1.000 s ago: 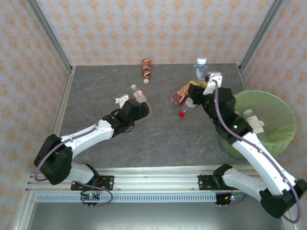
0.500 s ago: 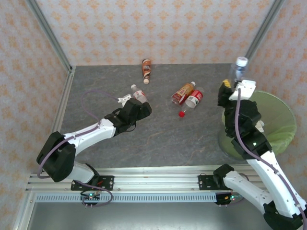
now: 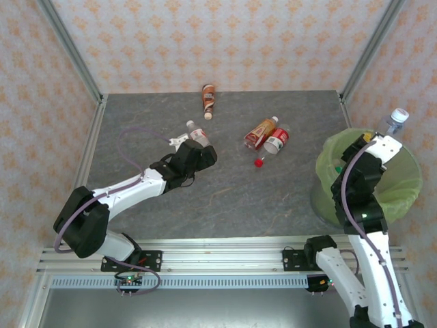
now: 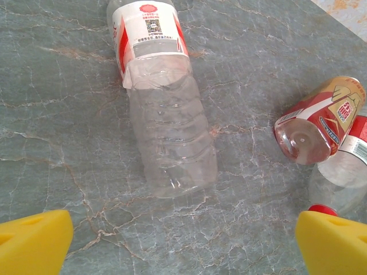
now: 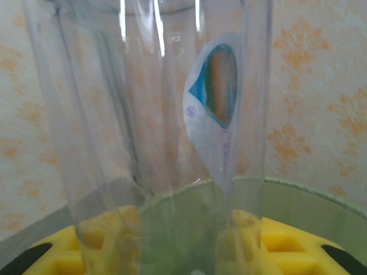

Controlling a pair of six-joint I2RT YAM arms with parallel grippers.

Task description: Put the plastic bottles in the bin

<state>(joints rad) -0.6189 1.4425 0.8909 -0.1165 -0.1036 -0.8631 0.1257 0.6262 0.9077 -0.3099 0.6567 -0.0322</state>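
Right tool (image 3: pixel 384 142) grips one clear bottle (image 5: pixel 172 114) over the bin (image 3: pixel 410 160), not yet released. Left tool (image 3: pixel 198 152) stands open above a labelled bottle (image 4: pixel 166 132). Four bottles (image 3: pixel 261 132) lie on the bench (image 3: pixel 232 198), outstanding.

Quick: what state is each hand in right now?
Left hand: open, empty, by a red-and-white-labelled bottle.
Right hand: shut on a clear bottle above the bin.

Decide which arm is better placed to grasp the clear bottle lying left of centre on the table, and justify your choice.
Left. The left gripper is open, with the clear bottle lying just ahead of its fingers. The right gripper is shut on a second bottle above the bin, far across the table.
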